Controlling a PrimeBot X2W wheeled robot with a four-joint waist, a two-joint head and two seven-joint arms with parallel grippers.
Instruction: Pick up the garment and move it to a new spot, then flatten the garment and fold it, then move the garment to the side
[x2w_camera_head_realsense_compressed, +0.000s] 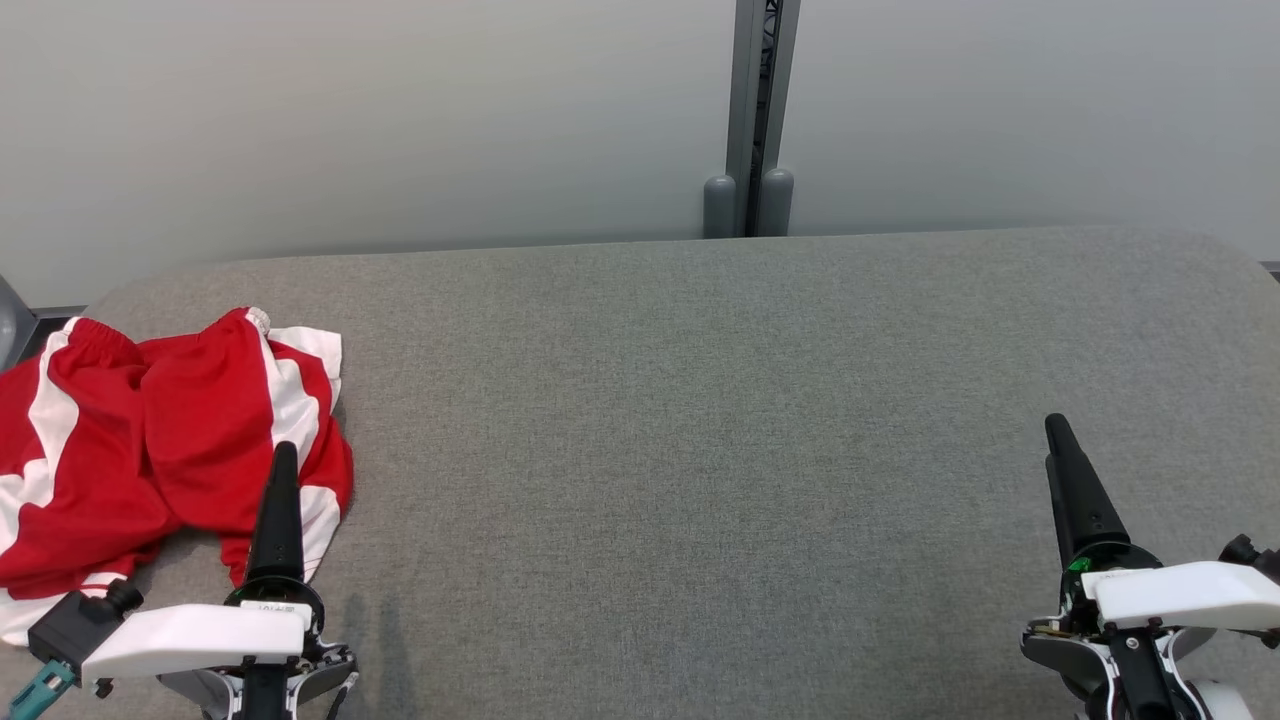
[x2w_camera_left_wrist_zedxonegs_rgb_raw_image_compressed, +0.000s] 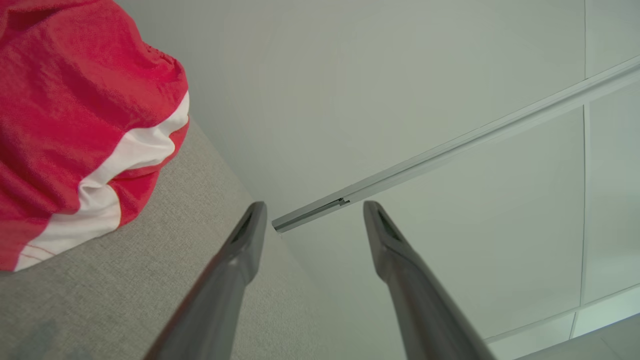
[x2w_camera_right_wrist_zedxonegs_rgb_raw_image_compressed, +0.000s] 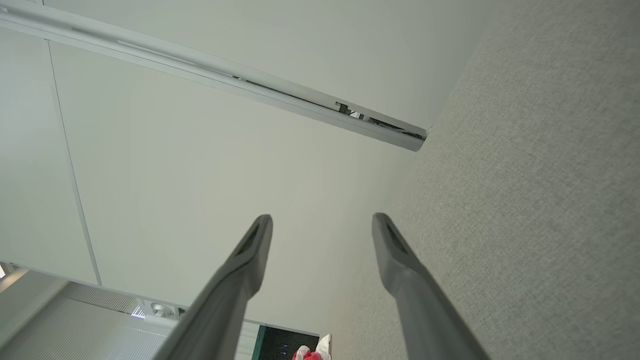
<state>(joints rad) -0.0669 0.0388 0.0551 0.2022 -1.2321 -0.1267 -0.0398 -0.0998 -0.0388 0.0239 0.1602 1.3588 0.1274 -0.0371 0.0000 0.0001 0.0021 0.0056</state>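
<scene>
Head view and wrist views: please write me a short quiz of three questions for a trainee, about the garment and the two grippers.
1. True or false: the crumpled red and white fabric garment lies at the robot's right end of the grey fabric-covered table.
2. The left gripper is: A open and empty; B shut on the garment; C shut on nothing.
3. Which is nearer the garment, the left gripper or the right gripper?
Key: 1 false; 2 A; 3 the left gripper.
</scene>
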